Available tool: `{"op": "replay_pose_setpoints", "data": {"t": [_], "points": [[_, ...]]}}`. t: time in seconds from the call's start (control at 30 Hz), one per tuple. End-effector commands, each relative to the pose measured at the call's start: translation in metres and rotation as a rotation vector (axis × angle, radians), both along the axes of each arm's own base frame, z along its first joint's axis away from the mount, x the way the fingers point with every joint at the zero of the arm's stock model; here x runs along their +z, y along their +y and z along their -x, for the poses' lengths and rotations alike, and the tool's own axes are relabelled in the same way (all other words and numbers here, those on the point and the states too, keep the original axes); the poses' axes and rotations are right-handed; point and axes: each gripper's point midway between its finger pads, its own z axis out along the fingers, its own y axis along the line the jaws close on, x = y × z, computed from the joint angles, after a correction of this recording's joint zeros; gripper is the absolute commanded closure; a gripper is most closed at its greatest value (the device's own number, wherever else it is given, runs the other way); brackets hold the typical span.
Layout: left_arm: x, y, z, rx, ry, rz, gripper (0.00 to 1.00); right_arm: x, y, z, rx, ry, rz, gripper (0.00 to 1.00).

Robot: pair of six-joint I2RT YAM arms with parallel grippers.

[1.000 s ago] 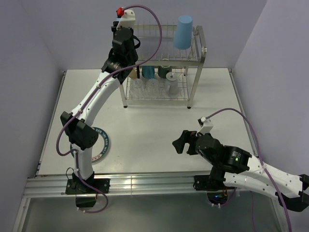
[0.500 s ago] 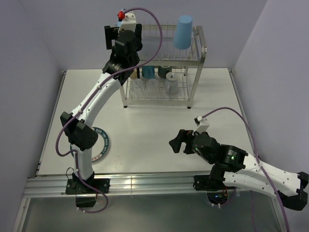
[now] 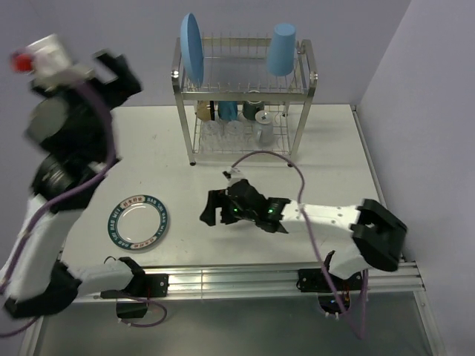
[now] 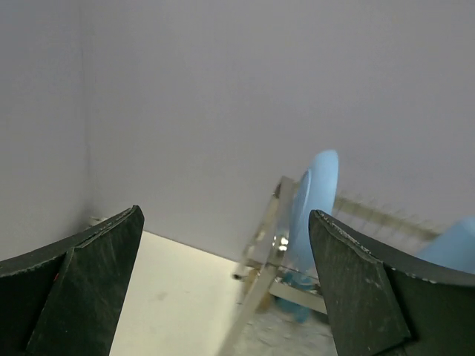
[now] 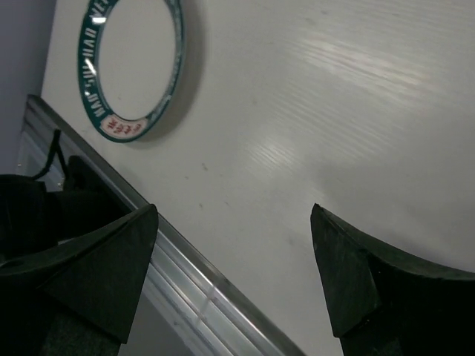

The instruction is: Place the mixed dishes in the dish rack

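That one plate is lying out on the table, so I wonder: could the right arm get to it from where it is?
Probably yes. The right gripper, open, points toward the patterned plate, with only bare table between them.

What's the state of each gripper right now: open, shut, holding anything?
Left gripper: open, holding nothing.
Right gripper: open, holding nothing.

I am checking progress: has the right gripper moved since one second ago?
Yes. The right gripper moved left, closer to the white patterned plate.
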Motion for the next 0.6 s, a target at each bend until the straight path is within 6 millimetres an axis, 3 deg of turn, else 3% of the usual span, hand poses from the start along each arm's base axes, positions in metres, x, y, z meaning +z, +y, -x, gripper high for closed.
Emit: {"op": "replay_pose_setpoints", "data": {"t": [0.0, 0.03, 0.07, 0.13, 0.17, 0.27, 0.3, 0.33, 0.4, 0.43, 0.57], "points": [[-0.039, -0.003, 0.033, -0.182, 0.043, 0.182, 0.01, 0.032, 0.068, -0.012, 0.106, -0.012, -0.244, 0.11], [-0.047, 0.000, 0.050, -0.236, 0.066, 0.196, 0.01, 0.023, 0.084, -0.017, 0.100, 0.010, -0.288, 0.11], [-0.066, -0.004, 0.052, -0.261, 0.108, 0.192, 0.01, 0.019, 0.092, -0.019, 0.103, 0.029, -0.317, 0.12], [-0.071, -0.002, 0.075, -0.354, 0.102, 0.255, 0.01, 0.004, 0.112, -0.022, 0.098, 0.097, -0.383, 0.15], [-0.086, -0.006, 0.078, -0.380, 0.131, 0.248, 0.01, 0.001, 0.119, -0.021, 0.107, 0.125, -0.417, 0.18], [-0.091, 0.002, 0.105, -0.450, 0.107, 0.306, 0.01, -0.015, 0.141, -0.018, 0.114, 0.234, -0.536, 0.21], [-0.091, 0.006, 0.110, -0.456, 0.100, 0.332, 0.01, -0.007, 0.148, -0.020, 0.126, 0.236, -0.598, 0.24], [-0.090, 0.012, 0.120, -0.468, 0.083, 0.352, 0.01, -0.026, 0.153, -0.015, 0.115, 0.309, -0.602, 0.25], [-0.091, 0.014, 0.127, -0.488, 0.077, 0.368, 0.01, -0.026, 0.167, -0.015, 0.138, 0.332, -0.643, 0.29], [-0.089, 0.017, 0.133, -0.499, 0.067, 0.377, 0.01, -0.041, 0.173, -0.014, 0.135, 0.361, -0.621, 0.29], [-0.091, 0.018, 0.138, -0.508, 0.081, 0.392, 0.01, -0.057, 0.203, -0.001, 0.175, 0.389, -0.570, 0.30]]}}
